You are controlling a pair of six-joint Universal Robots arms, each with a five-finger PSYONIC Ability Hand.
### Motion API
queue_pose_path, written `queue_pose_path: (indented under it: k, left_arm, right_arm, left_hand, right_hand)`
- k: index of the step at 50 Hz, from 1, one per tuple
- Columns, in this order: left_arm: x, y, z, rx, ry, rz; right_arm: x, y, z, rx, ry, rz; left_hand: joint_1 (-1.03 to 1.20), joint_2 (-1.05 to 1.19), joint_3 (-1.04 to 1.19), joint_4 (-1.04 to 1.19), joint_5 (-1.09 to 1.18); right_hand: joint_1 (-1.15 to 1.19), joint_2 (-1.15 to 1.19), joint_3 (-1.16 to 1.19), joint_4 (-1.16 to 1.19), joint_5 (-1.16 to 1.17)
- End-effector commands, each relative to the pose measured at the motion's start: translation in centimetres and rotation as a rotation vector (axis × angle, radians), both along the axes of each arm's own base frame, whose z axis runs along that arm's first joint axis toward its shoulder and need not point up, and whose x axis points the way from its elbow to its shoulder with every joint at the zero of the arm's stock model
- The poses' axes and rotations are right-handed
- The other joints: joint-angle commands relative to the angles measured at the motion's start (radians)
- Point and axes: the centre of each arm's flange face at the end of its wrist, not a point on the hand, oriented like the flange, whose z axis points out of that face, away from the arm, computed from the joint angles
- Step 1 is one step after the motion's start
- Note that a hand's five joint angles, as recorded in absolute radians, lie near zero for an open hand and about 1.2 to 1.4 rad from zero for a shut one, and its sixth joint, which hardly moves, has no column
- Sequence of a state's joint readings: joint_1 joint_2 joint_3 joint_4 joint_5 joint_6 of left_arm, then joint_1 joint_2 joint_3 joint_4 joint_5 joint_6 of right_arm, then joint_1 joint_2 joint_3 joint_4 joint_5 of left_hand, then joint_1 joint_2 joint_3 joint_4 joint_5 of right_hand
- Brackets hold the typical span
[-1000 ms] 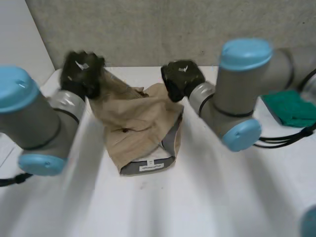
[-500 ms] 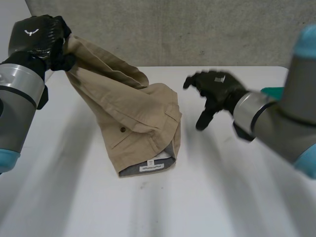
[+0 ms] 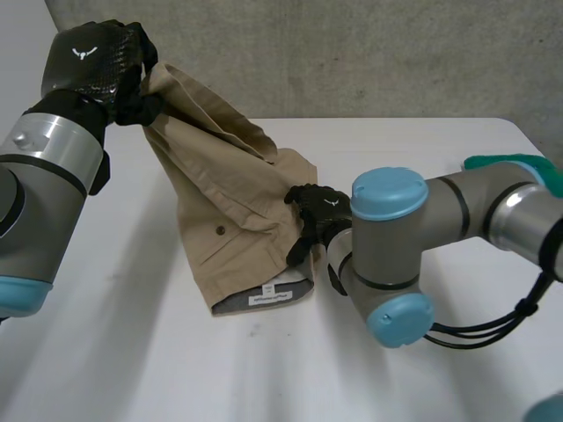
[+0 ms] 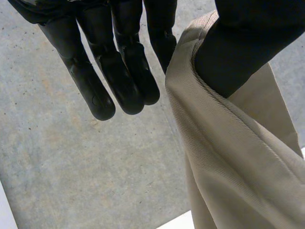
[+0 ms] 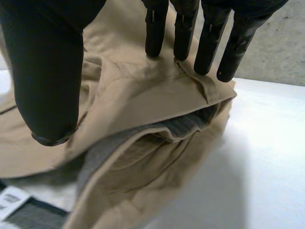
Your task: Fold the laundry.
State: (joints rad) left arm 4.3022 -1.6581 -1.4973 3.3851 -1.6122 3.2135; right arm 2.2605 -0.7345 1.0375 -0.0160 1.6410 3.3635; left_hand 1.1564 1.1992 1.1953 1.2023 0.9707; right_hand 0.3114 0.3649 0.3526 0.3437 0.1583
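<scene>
Garment: tan cotton trousers [image 3: 237, 211], folded, with a grey-lined waistband [image 3: 264, 297] carrying a small white label; one small dark button [image 3: 218, 230] shows on the upper layer.
Position of garment: the waistband end lies flat on the white table [image 3: 132, 352]; the opposite end is raised clear of the table and slopes up to the far left.
Left hand: the black left hand [image 3: 92, 57] is at the raised end of the garment, at its topmost edge. In the left wrist view the thumb [image 4: 238, 43] presses the tan edge [image 4: 228, 157] against the nearest finger, so the hand grips the cloth; the other fingers [image 4: 119, 62] hang straight and free beside the garment.
Right hand: the black right hand [image 3: 317, 211] rests on the garment's right edge, just above the waistband. In the right wrist view its straight fingers [image 5: 183, 28] touch the top tan layer [image 5: 143, 95] and the thumb [image 5: 45, 71] lies over the same layer; the hand is spread flat and clasps nothing.
Waistband opening: beneath the right hand's fingertips the layers gape, exposing the grey lining [image 5: 176, 125].
Right arm: the grey arm with light-blue caps [image 3: 396, 237] bends just right of the garment.
Green cloth: a folded teal-green piece [image 3: 510, 162] lies well to the right of the garment.
Backdrop: a grey speckled wall [image 3: 352, 53] stands beyond the garment.
</scene>
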Motion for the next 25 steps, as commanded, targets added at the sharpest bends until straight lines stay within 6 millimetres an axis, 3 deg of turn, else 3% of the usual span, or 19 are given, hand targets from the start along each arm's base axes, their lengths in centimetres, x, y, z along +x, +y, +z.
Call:
queue_pose_path:
  k: [1, 7, 10, 15, 19, 20, 25]
  left_arm:
    - [0.0, -0.1, -0.2, 0.002, -0.003, 0.001]
    - [-0.3, -0.5, -1.1, 0.024, -0.010, -0.002]
    - [-0.3, -0.5, -1.0, 0.022, -0.011, -0.002]
    - [-0.3, -0.6, -0.7, 0.012, -0.006, 0.001]
    - [0.1, -0.9, -0.1, -0.004, 0.002, 0.016]
    - [0.1, -1.0, 0.1, -0.010, 0.005, 0.017]
    - [0.2, -0.8, 1.0, -0.033, 0.017, 0.023]
  right_arm:
    - [1.4, -0.8, -1.4, -0.025, -0.021, 0.001]
    - [2.2, -1.8, -3.1, -0.047, -0.017, -0.023]
    - [2.6, -2.4, -3.4, -0.049, -0.031, -0.025]
    - [2.7, -2.6, -1.0, -0.069, -0.058, -0.013]
    - [1.5, -3.2, 5.5, -0.154, -0.107, -0.012]
    - [0.4, -3.4, 9.2, -0.211, -0.130, 0.001]
    - [-3.0, -2.5, 16.0, -0.336, 0.000, 0.156]
  left_hand:
    - [0.240, 0.197, 0.201, 0.194, 0.251]
    - [0.240, 0.197, 0.201, 0.194, 0.251]
    - [0.240, 0.197, 0.201, 0.194, 0.251]
    - [0.240, 0.197, 0.201, 0.194, 0.251]
    - [0.240, 0.197, 0.201, 0.194, 0.251]
    - [0.240, 0.197, 0.201, 0.194, 0.251]
    - [0.240, 0.197, 0.201, 0.194, 0.251]
  right_hand:
    - [0.146, 0.093, 0.105, 0.114, 0.125]
    - [0.469, 0.415, 0.427, 0.436, 0.447]
    - [1.083, 1.029, 1.042, 1.050, 1.061]
    - [1.085, 1.031, 1.044, 1.053, 1.063]
    - [1.085, 1.031, 1.044, 1.053, 1.063]
    - [1.085, 1.031, 1.044, 1.053, 1.063]
    - [1.085, 1.031, 1.044, 1.053, 1.063]
